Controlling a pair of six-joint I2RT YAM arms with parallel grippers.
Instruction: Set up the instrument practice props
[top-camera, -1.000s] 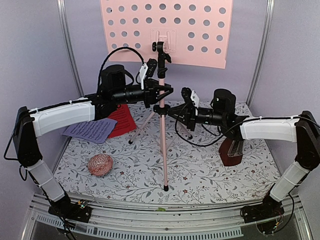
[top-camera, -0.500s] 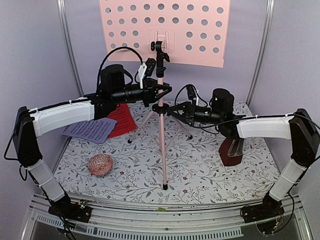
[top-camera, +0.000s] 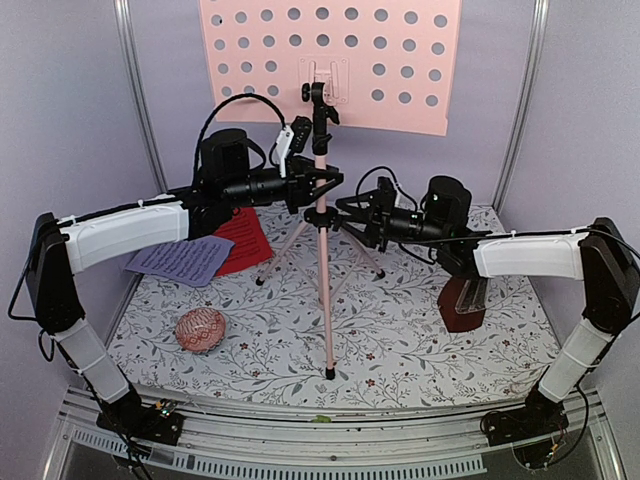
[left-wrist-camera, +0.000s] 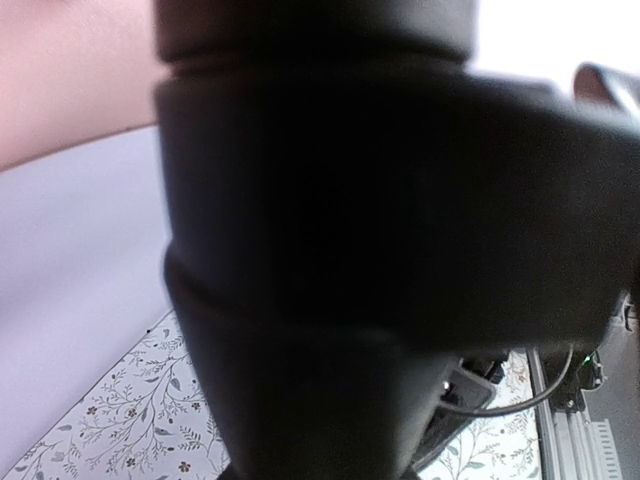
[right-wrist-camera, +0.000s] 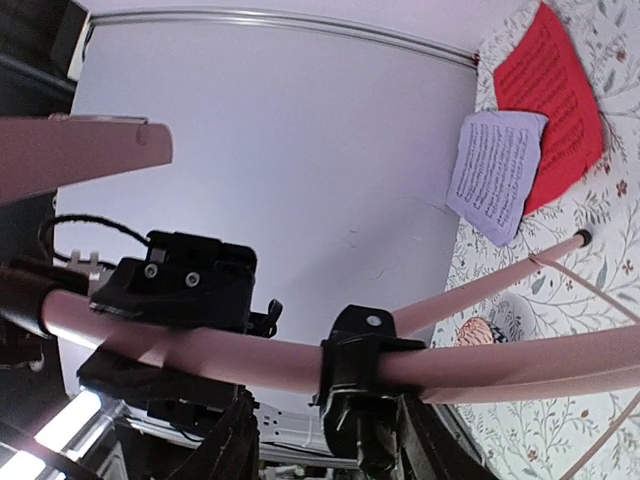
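Stand: pink music stand (top-camera: 324, 290) upright on its tripod feet on the floral table (top-camera: 400, 340), with the perforated desk (top-camera: 400, 60) high above both sets of fingers.
Left gripper: left gripper (top-camera: 322, 184) is at the pole's upper part, just below the desk mount. In the top view its fingers close on the pole from both sides.
Left wrist view: filled by a dark blurred shape, so it adds nothing on the grip.
Right gripper: right gripper (top-camera: 350, 213) is level with the black collar (top-camera: 322, 213), where the legs branch off, just under the left fingers.
Right fingers: fingers (right-wrist-camera: 225, 445) are spread, one to each side of the collar (right-wrist-camera: 362, 352). I cannot tell whether they touch it.
Pages: lavender page (top-camera: 180, 260) and red page (top-camera: 243, 238) lie overlapping on the table, well to the left of and below the left fingers.
Metronome: dark red-brown metronome (top-camera: 462, 303) stands behind the right fingers, under that forearm.
Other: patterned ball (top-camera: 202, 330) sits well apart from both grippers, just in front of the pages.
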